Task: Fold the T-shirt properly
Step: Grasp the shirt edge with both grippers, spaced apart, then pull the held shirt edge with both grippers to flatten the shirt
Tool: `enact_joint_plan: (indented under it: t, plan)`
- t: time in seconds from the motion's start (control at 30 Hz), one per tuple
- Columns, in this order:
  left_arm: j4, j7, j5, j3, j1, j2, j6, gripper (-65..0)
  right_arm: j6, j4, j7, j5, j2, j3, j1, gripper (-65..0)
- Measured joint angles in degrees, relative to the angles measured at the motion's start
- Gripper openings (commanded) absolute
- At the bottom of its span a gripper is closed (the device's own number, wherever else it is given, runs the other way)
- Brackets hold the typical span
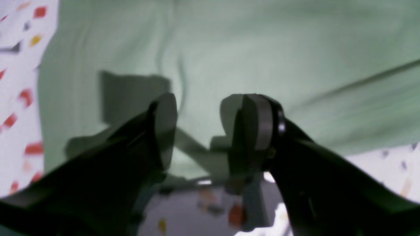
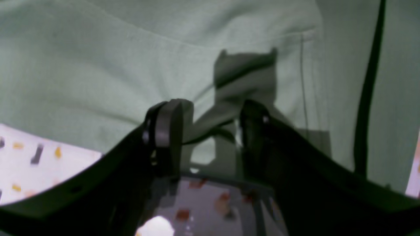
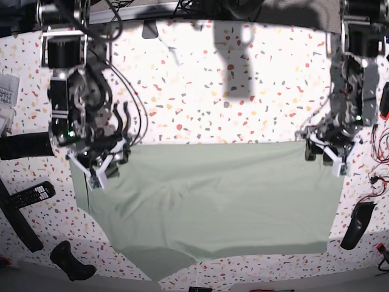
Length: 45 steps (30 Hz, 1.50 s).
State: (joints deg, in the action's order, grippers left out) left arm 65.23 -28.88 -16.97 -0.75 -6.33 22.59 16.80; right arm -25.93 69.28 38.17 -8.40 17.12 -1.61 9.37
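Note:
The pale sage-green T-shirt (image 3: pixel 213 201) lies spread flat on the speckled table, its far edge a straight line between the two grippers. My left gripper (image 3: pixel 325 153) is over the shirt's far right corner. In the left wrist view the left gripper (image 1: pixel 200 131) is open, its fingertips just over the edge of the shirt (image 1: pixel 262 49), with nothing between them. My right gripper (image 3: pixel 100 170) is over the far left corner. In the right wrist view the right gripper (image 2: pixel 211 131) is open above the hem of the shirt (image 2: pixel 98 65).
The terrazzo table (image 3: pixel 213 91) stretches behind the shirt. A remote control (image 3: pixel 30 194) and a black handle (image 3: pixel 70 258) lie at the left. A black object (image 3: pixel 355 225) and loose cables (image 3: pixel 377 182) lie at the right edge.

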Motion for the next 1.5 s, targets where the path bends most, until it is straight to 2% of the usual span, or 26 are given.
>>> enact_joint_plan:
  t: [0.27, 0.4, 0.53, 0.67, 0.8, 1.03, 1.13, 1.3, 1.5]
  plan:
    - [11.0, -7.3, 2.9, 0.0, 5.4, 0.0, -0.8, -36.0, 0.0, 10.3, 3.9, 0.1, 0.0, 0.0, -6.5, -36.8]
    - [13.4, -8.7, 2.9, 0.0, 7.1, 0.0, -0.7, -36.0, 0.0, 13.4, 4.4, 0.0, 0.0, 0.0, -9.6, -36.8]
    - [14.2, -7.6, 3.2, 0.0, 9.1, 0.0, -0.8, -36.0, 0.0, 15.9, 4.3, -0.1, 0.0, 0.0, -13.3, -36.8]
    - [15.5, -7.3, 3.3, 0.0, 11.4, 0.0, -2.6, -36.0, 0.1, 18.5, 3.4, -0.2, 0.0, -0.1, -17.0, -36.8]
    - [19.2, -7.5, 3.5, -0.1, 14.9, 0.1, -2.8, -36.0, 0.2, 21.6, 3.4, -0.1, 0.0, -0.2, -20.5, -36.8]
    - [28.1, -13.4, 4.2, 0.0, 21.0, 0.1, -2.9, -36.0, 0.2, 27.7, 3.9, 0.1, 0.0, -0.2, -27.0, -36.8]
    - [31.8, -15.7, 4.9, 0.1, 23.6, 0.0, -5.1, -36.0, 0.2, 30.0, 4.3, 0.9, 0.0, -0.2, -29.9, -36.8]
    - [35.9, -15.6, 10.7, 0.1, 28.8, 0.0, -8.9, -36.0, 0.2, 32.4, 4.3, 2.4, 0.1, -0.2, -33.4, -36.8]
    - [38.8, -13.7, 11.3, 0.0, 34.7, 0.0, -9.7, -36.0, 0.2, 35.6, 5.8, 3.1, 0.2, -0.2, -36.7, -36.8]
